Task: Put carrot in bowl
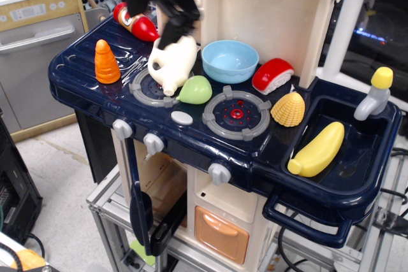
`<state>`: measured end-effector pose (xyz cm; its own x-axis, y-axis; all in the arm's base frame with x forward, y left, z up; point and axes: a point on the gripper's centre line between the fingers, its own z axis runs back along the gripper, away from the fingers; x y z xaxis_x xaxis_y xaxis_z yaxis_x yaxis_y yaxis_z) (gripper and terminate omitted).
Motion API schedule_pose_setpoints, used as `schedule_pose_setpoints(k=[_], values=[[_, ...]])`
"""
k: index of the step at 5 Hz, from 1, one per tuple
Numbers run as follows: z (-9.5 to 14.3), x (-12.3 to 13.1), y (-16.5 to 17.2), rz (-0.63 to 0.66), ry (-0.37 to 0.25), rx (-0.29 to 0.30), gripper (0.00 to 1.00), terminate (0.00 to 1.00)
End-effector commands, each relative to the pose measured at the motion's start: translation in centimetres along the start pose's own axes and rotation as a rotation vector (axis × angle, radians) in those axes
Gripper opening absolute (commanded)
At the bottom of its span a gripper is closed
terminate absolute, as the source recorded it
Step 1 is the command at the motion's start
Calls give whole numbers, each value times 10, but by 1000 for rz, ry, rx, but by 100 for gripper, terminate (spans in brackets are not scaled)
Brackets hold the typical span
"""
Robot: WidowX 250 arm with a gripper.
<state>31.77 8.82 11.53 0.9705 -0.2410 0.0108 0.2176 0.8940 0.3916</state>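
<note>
We see our gripper (153,14) blurred above the white jug (172,62), its jaws apart and empty, while the carrot (106,62) stands upright at the stove's left end, well apart from the bowl (229,60). Our descent could clip the jug or the red-and-yellow bottle (135,22), or topple the carrot.

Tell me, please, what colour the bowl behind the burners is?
Light blue; the bowl shows clearly in the single camera view.

The navy toy stovetop (83,62) carries carrot (106,62), bowl (229,60), jug (173,62), corn (288,109).
</note>
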Motion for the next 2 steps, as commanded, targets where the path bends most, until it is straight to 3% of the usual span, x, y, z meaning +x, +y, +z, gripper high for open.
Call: schedule_pose_setpoints(k=[1,2], values=[[-19,-9,48,-38,-101,2,100,0],[-41,-11,60,-50,-134,-41,100,0]])
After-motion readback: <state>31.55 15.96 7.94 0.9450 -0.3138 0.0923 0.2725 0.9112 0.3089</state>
